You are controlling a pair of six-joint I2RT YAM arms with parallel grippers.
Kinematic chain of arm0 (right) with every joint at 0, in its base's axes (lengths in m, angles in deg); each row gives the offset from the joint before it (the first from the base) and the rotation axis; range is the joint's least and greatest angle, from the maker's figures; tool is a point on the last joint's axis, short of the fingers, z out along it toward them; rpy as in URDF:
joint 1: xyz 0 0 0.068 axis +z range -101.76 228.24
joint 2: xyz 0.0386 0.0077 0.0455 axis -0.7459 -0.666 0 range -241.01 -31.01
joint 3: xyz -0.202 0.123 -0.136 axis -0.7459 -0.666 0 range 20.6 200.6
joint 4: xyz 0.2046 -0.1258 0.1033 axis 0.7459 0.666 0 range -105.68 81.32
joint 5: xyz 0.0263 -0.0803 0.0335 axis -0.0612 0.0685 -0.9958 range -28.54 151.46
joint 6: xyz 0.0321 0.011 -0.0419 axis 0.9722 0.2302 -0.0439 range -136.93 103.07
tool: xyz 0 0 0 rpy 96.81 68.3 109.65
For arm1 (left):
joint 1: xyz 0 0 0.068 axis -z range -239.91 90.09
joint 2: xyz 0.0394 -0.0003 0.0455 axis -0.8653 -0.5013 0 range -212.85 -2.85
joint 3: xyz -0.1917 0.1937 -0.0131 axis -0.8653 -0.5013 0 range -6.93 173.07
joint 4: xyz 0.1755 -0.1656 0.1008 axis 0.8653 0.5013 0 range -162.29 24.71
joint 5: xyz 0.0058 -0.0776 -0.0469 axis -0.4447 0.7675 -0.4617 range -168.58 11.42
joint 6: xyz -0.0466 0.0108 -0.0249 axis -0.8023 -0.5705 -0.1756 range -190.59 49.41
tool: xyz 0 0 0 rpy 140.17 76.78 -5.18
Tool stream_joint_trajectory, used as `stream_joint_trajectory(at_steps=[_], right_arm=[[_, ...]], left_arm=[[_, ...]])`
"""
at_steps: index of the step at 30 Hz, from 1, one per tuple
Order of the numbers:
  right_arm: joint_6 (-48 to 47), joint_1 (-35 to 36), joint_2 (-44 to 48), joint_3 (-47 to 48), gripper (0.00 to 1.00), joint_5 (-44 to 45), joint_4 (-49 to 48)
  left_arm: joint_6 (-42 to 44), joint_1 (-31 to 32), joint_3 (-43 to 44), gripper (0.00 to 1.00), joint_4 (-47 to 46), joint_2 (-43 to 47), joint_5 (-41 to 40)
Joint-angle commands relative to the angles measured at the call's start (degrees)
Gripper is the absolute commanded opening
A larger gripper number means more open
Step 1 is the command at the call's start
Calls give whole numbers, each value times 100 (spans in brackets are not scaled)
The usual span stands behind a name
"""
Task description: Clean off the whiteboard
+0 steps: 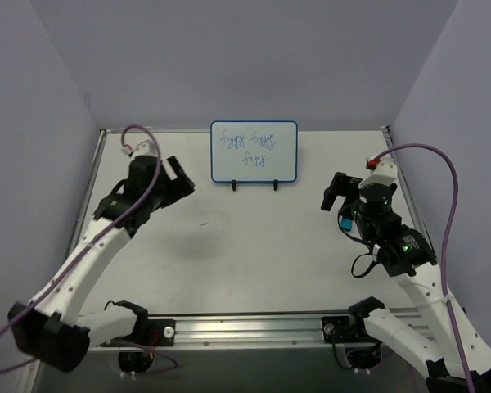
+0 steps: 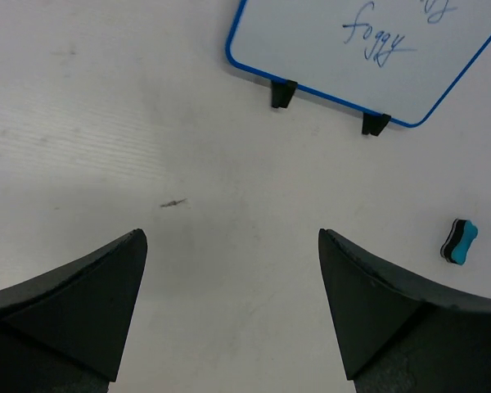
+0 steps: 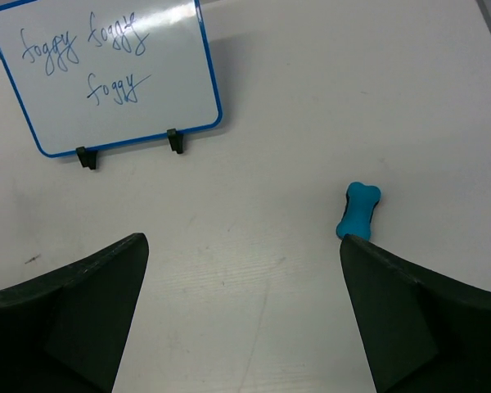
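Checking in from the remote station. The whiteboard (image 1: 254, 151) stands on its two little black feet at the far side of the table (image 1: 254, 262), roughly in the middle between the two arms. It has a blue frame, and "foggy" is written on it three times in blue marker, two on top and one below. None of it is wiped.

The left gripper (image 2: 231, 233) hangs over bare table with its jaws spread wide and nothing between them. From its wrist cam I get the board's lower corner and both feet up top, plus a tiny dark scuff (image 2: 173, 203) on the table surface ahead of the fingers.

The right gripper (image 3: 241, 238) is the same: jaws wide apart, holding nothing. A small bone-shaped eraser (image 3: 358, 210), bright blue with a black layer on one side, lies on the table just past the tip of one finger. The finger is well above it, not touching it. The eraser is well apart from the board, off to the board's right.

A purple cable (image 1: 450, 188) loops up from each arm.
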Motion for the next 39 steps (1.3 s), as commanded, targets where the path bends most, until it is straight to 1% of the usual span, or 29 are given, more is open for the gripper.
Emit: stream_joint_trajectory(at_steps=[1, 3, 4, 5, 7, 8, 10, 11, 15, 16, 19, 21, 24, 27, 28, 30, 31, 32, 34, 35, 39], right_arm=[[122, 53, 76, 15, 100, -459, -224], [122, 53, 163, 15, 100, -548, -154], [114, 62, 198, -3, 100, -548, -57], [113, 62, 295, -20, 100, -548, -13], [105, 62, 409, -73, 100, -513, 119], [113, 62, 462, -91, 100, -469, 163], [87, 62, 655, -134, 100, -443, 277], [70, 53, 708, -143, 100, -425, 312], [69, 62, 884, -117, 100, -468, 330], [69, 62, 893, -100, 100, -513, 304], [87, 62, 849, -64, 100, -662, 199], [96, 62, 788, -56, 100, -697, 190], [96, 62, 761, -117, 100, -689, 155], [113, 62, 753, -178, 100, -697, 93], [113, 62, 744, -179, 100, -715, 93], [113, 62, 717, -179, 100, -750, 84], [113, 62, 709, -170, 100, -742, 93], [105, 62, 709, -170, 100, -741, 102], [87, 62, 726, -161, 100, -724, 128], [78, 62, 735, -170, 100, -715, 137], [96, 62, 744, -214, 100, -680, 120]], left_arm=[[-193, 682, 1032, 94, -506, -1705, -295], [160, 901, 1411, 94, -716, -2228, -332], [484, 955, 1700, 94, -769, -2657, -419], [704, 999, 1790, 94, -1048, -2852, -551], [1091, 1052, 2035, 94, -1130, -3352, -823], [1267, 1052, 2072, 94, -1347, -3512, -772], [1592, 1043, 2273, 95, -1393, -3985, -859], [1725, 1035, 2318, 98, -1524, -4127, -781], [1972, 982, 2502, 100, -1780, -4664, -579], [2033, 964, 2563, 94, -1815, -4882, -483], [2060, 947, 2889, 86, -1807, -5261, -411], [1964, 947, 3012, 84, -1692, -5394, -507], [1937, 947, 2986, 82, -1824, -5499, -517], [1963, 947, 3117, 76, -1859, -5798, -561], [1963, 947, 3144, 71, -1903, -5851, -535], [1963, 947, 3188, 70, -1921, -5974, -534], [1963, 947, 3223, 68, -1930, -6001, -543], [1946, 955, 3241, 62, -1921, -6018, -569], [1894, 964, 3232, 60, -1930, -6036, -605], [1876, 956, 3197, 56, -1956, -6036, -622], [1770, 982, 3100, 52, -2009, -6045, -684]])
